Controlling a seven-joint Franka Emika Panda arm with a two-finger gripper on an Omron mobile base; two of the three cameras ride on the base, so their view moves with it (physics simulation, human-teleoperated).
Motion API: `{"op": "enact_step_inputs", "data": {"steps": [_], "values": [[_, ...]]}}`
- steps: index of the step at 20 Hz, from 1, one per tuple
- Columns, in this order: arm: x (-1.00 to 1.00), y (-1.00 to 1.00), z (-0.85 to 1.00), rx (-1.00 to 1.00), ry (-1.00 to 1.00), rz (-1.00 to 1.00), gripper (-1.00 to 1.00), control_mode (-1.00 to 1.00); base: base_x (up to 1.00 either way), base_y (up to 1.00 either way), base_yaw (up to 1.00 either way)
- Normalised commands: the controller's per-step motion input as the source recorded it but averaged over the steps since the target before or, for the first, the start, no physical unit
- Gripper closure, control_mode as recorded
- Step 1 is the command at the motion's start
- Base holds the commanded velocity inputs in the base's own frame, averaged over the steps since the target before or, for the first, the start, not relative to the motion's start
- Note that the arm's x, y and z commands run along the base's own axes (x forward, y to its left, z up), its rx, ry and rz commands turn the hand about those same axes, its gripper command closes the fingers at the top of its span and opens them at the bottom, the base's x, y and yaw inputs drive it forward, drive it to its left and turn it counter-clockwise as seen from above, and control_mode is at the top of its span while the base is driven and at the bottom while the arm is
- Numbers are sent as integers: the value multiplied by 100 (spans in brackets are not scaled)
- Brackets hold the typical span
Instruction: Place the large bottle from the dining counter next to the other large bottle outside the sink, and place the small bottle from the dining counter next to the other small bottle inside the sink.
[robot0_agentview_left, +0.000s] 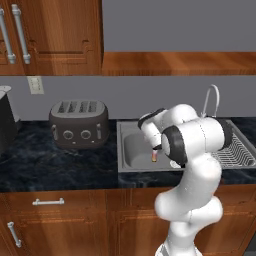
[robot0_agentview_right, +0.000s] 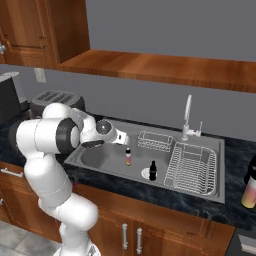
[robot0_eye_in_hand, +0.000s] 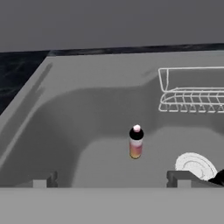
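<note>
A small bottle (robot0_eye_in_hand: 136, 142) with a pale cap, dark neck and orange-pink body stands upright on the floor of the sink (robot0_eye_in_hand: 87, 109). It also shows as the small bottle (robot0_agentview_right: 128, 157) and, under the hand, the small bottle (robot0_agentview_left: 154, 156). My gripper (robot0_eye_in_hand: 113, 179) hovers above and just short of it, open, with nothing between its fingertips (robot0_eye_in_hand: 46, 179). From the right, the gripper (robot0_agentview_right: 124, 141) sits over the basin's left part. A second small, dark bottle (robot0_agentview_right: 153, 170) stands near the drain. A large bottle (robot0_agentview_right: 249, 192) stands on the counter right of the sink.
A wire basket (robot0_eye_in_hand: 192, 89) hangs at the sink's back wall, and a dish rack (robot0_agentview_right: 192, 167) fills its right part. The faucet (robot0_agentview_right: 187, 116) rises behind. The drain (robot0_eye_in_hand: 194, 165) lies right of the bottle. A toaster (robot0_agentview_left: 79, 122) sits left of the sink.
</note>
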Motion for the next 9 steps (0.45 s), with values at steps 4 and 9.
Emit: {"op": "enact_step_inputs", "data": {"steps": [4,9], "values": [[-65,0,46,1,0,6,-100,-100,0,0,0],[-47,0,40,0,0,7,-100,-100,0,0,0]]}}
